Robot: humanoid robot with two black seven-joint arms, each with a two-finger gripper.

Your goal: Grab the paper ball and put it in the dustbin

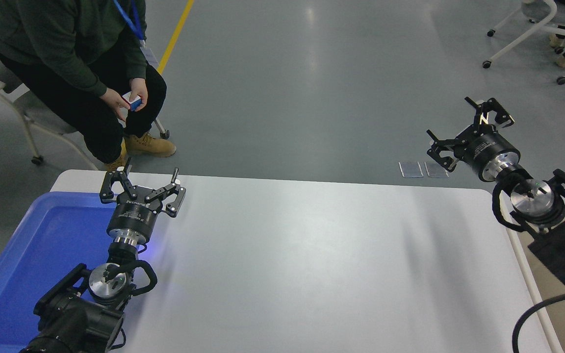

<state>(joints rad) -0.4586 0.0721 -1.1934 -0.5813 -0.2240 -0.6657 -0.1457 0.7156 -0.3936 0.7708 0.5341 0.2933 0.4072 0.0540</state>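
Observation:
The paper ball is not in view. The cream-beige dustbin (523, 255) stands at the table's right edge, mostly hidden behind my right arm; only a strip of its pale rim and part of its beige inside show. My right gripper (469, 128) is open and empty, held in the air beyond the table's far right corner, above the floor. My left gripper (142, 189) is open and empty, parked at the lower left over the edge of the blue tray.
A bright blue shallow tray (42, 250) lies at the table's left end. A person (66, 54) sits on a chair at the far left, holding a small blue object (135, 103). A white rolling chair (532, 34) stands at the top right.

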